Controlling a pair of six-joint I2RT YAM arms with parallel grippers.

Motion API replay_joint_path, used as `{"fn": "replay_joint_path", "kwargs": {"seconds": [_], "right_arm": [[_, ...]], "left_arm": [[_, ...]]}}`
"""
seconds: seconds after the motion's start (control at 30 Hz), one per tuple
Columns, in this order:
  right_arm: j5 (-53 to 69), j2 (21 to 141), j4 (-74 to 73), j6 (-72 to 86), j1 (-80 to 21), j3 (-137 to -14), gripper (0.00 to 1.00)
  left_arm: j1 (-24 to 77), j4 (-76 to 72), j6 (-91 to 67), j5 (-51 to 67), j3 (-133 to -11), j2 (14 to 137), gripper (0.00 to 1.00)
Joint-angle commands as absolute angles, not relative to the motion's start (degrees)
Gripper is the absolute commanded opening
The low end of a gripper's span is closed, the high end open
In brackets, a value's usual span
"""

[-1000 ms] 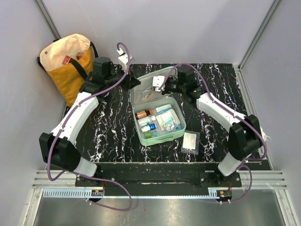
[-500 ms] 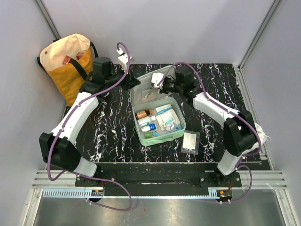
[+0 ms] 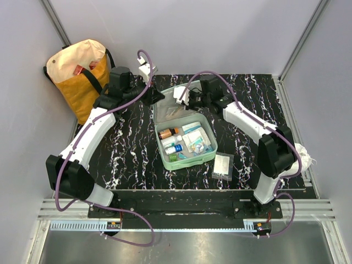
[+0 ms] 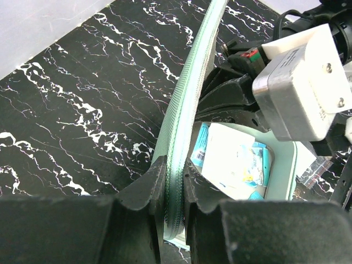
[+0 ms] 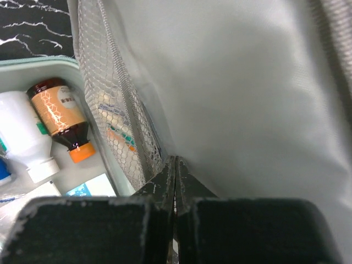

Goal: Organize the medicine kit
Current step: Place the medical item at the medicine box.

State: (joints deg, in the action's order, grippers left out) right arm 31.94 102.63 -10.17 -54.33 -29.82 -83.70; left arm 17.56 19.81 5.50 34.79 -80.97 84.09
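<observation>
The mint-green medicine kit (image 3: pixel 213 149) lies open at the table's middle, its lid (image 3: pixel 166 110) tilted up at the back. My left gripper (image 3: pixel 155 95) is shut on the lid's zip rim (image 4: pixel 187 104), one jaw on each side, as the left wrist view (image 4: pixel 175 181) shows. My right gripper (image 3: pixel 179 102) is shut, its tips (image 5: pixel 175 162) against the lid's grey lining (image 5: pixel 247 82) beside the mesh pocket (image 5: pixel 115 110). In the base lie an amber bottle (image 5: pixel 58 118) with an orange cap, a white bottle (image 5: pixel 25 132) and sachets (image 4: pixel 231 159).
A small clear bag (image 3: pixel 223 165) lies on the black marbled table right of the kit. A yellow-and-cream tote bag (image 3: pixel 77 74) stands in the back left corner. Grey walls close in the table on three sides.
My right arm has come down a little, and its gripper has shut against the lid's inner lining. The left arm and the kit have not moved.
</observation>
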Motion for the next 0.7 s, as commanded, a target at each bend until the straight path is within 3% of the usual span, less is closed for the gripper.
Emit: {"fn": "replay_joint_path", "kwargs": {"seconds": [0.0,0.17,0.23,0.3,0.37,0.43,0.57,0.67], "right_arm": [[28.8,104.3,-20.9,-57.8,-29.5,-86.1,0.0],[30.8,98.6,-6.4,-53.3,-29.5,-80.1,0.01],[30.8,95.6,5.2,-48.9,-29.5,-75.5,0.12],[29.7,93.0,15.0,-45.1,-29.5,-71.7,0.32],[28.8,90.5,22.9,-42.8,-29.5,-68.5,0.36],[28.4,88.2,27.3,-42.4,-29.5,-65.2,0.48],[26.2,83.1,35.6,-37.5,-29.5,-58.3,0.55],[20.3,78.2,42.1,-29.2,-29.6,-53.0,0.71]], "left_arm": [[17.5,19.8,4.8,34.5,-80.6,83.1,0.11],[17.5,20.0,4.5,34.0,-80.6,83.5,0.11],[17.5,20.0,4.4,34.1,-80.6,83.4,0.11],[17.5,20.0,4.5,34.0,-80.6,83.3,0.11],[17.5,20.0,4.5,33.8,-80.5,83.2,0.11],[17.4,20.0,4.4,33.8,-80.4,83.1,0.11],[17.4,22.3,3.9,32.6,-81.4,83.2,0.1],[17.4,21.5,3.6,32.7,-80.9,83.3,0.1]]}}
